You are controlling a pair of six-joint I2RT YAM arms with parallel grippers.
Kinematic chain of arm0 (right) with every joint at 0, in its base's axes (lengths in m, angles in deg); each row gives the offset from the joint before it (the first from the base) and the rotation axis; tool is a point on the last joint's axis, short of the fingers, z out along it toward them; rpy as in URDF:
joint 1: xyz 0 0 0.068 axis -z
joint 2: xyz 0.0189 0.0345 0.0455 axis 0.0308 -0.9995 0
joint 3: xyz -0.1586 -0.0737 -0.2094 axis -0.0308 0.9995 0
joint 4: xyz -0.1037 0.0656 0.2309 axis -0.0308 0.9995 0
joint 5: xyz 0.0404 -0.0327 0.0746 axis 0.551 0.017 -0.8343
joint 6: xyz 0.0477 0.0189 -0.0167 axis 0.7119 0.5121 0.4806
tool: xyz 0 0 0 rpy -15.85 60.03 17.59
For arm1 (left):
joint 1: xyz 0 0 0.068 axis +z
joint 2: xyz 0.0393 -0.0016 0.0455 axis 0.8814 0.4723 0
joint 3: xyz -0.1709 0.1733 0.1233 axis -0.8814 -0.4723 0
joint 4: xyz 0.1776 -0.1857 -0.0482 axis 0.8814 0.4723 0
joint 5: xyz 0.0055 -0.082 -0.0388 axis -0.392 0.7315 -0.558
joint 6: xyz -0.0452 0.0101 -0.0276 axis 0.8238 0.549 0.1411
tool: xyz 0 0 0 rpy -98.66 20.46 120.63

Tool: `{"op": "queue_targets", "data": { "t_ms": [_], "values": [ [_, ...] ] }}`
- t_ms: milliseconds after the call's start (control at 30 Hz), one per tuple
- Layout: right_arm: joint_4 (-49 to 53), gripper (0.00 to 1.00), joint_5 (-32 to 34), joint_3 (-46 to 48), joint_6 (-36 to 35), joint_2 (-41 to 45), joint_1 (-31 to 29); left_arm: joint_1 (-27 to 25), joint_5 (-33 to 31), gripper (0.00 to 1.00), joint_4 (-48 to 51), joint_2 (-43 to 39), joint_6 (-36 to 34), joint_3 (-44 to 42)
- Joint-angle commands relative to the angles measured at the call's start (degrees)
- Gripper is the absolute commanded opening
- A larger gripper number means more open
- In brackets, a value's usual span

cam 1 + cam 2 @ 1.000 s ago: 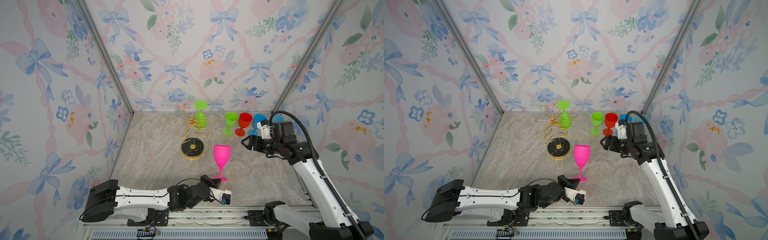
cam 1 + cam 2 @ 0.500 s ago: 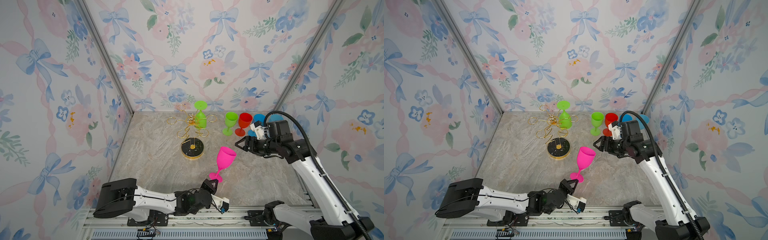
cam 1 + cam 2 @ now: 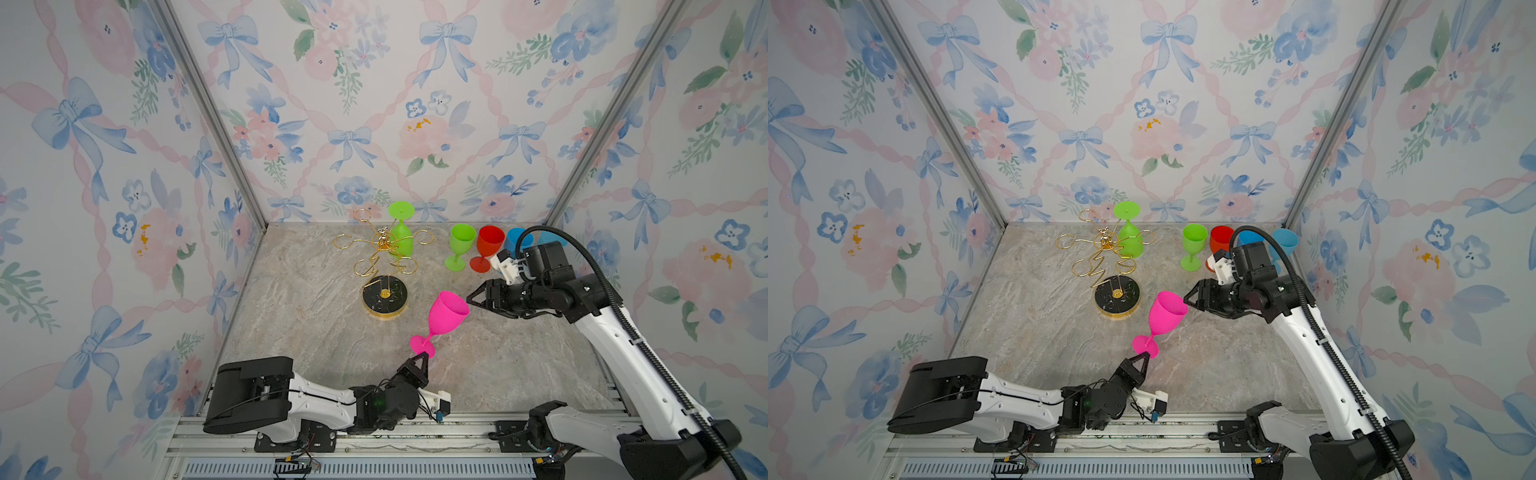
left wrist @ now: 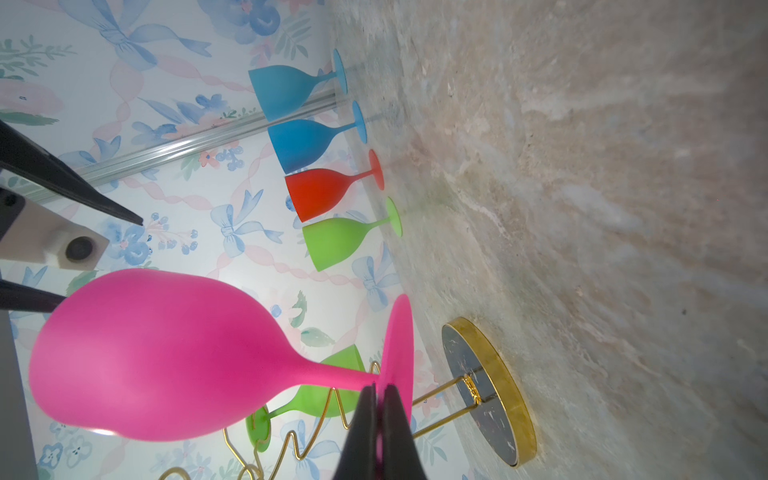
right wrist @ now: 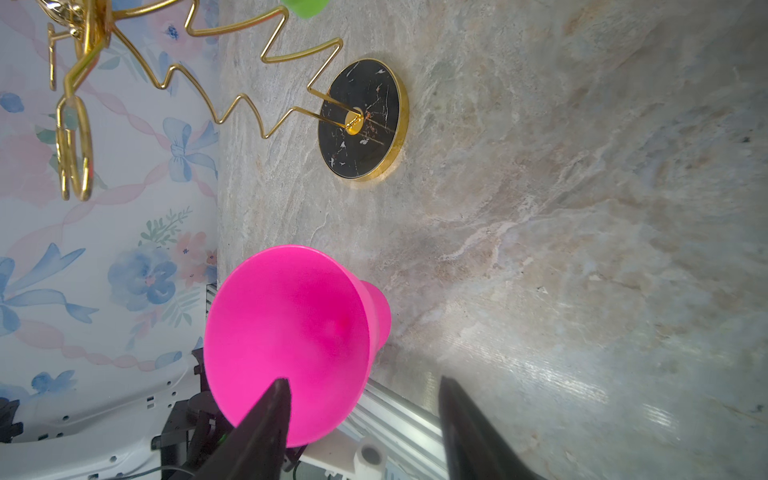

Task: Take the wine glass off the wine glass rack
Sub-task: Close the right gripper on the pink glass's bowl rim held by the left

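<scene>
With my left claw (image 3: pixel 423 356) clamped on the pink glass (image 3: pixel 446 311) by its foot, I'd slide the empty, half-open right claw (image 5: pixel 362 380) over its rim, squeezing gently.

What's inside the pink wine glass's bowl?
Nothing shows: in the right wrist view the pink wine glass has a bare bowl. One finger of the open right gripper covers part of the rim and inner wall; whether its tip is inside cannot be told.

Rack (image 3: pixel 384 297) left of glass row (image 3: pixel 489 245); tilted glass (image 3: pixel 446 313) nearer.
</scene>
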Motion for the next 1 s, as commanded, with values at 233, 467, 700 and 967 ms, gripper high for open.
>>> {"op": "queue_targets", "data": {
  "t_ms": [233, 467, 700, 967],
  "values": [
    [2.14, 0.45, -4.42, -2.34, -0.20, -3.30, -1.33, -0.37, -2.23, 0.00, -12.07, 2.25, -6.65, -1.68],
    [3.51, 0.36, -4.68, -2.98, -0.59, -4.16, -1.77, -0.37, -2.18, 0.00, -11.98, 1.53, -6.80, -2.04],
    [5.94, 0.28, -4.86, -3.42, -1.97, -4.98, -2.05, -0.30, -2.81, 0.00, -11.93, 2.35, -7.52, -1.62],
    [7.66, 0.18, -4.64, -3.42, -3.13, -4.78, -2.04, -0.28, -2.63, 0.00, -11.97, 2.66, -8.03, -1.89]
  ]
}}
